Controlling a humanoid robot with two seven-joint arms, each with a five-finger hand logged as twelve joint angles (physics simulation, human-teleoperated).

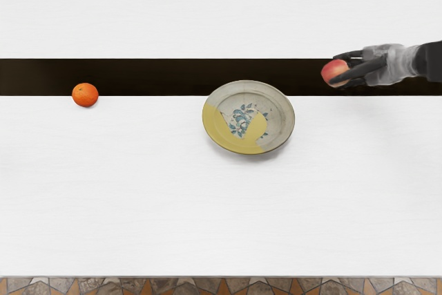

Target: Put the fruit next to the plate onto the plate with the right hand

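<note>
Near tabletop: the white, flat tabletop (207, 198) carries the round ceramic plate with a yellow patch and blue flower pattern (248, 117) at its far edge, centre
Risk at the plate: its rim looks shallow, so a round fruit let go high or off-centre would likely roll off
Far left: a small round orange (85, 94) lies well apart from the plate
Risk at the gap: the dark gap between the tabletops (173, 77) lies under the load; a loose grip there could drop it out of reach
Fruit: the round red-and-yellow fruit (333, 72) is right of the plate and slightly farther
Right hand (366, 65): dark fingers pinch the fruit from its right side, the arm entering from the right
</note>
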